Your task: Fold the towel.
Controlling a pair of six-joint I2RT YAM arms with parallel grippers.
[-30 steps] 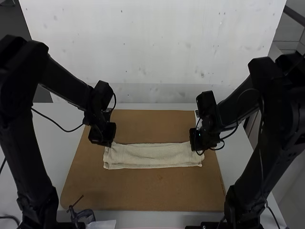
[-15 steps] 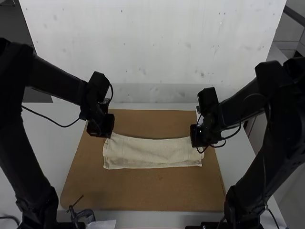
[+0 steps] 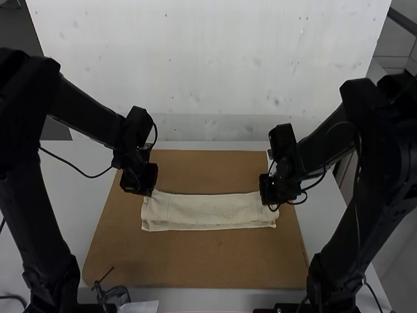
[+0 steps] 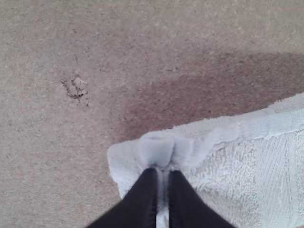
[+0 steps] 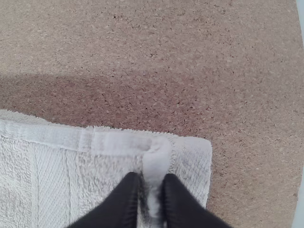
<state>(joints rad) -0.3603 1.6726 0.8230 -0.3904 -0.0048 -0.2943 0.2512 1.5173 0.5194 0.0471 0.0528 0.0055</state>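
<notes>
Towel (image 3: 208, 212) in long strip; left end effector (image 3: 148, 193), right end effector (image 3: 272, 205) each clenched on far edge.

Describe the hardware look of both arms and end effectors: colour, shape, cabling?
Both arms, left and right, are matte black with thick, blocky links and bulky joint housings. Thin black cables loop loosely beside each wrist. The left end effector and right end effector each have two black fingers tapering to narrow tips.
</notes>
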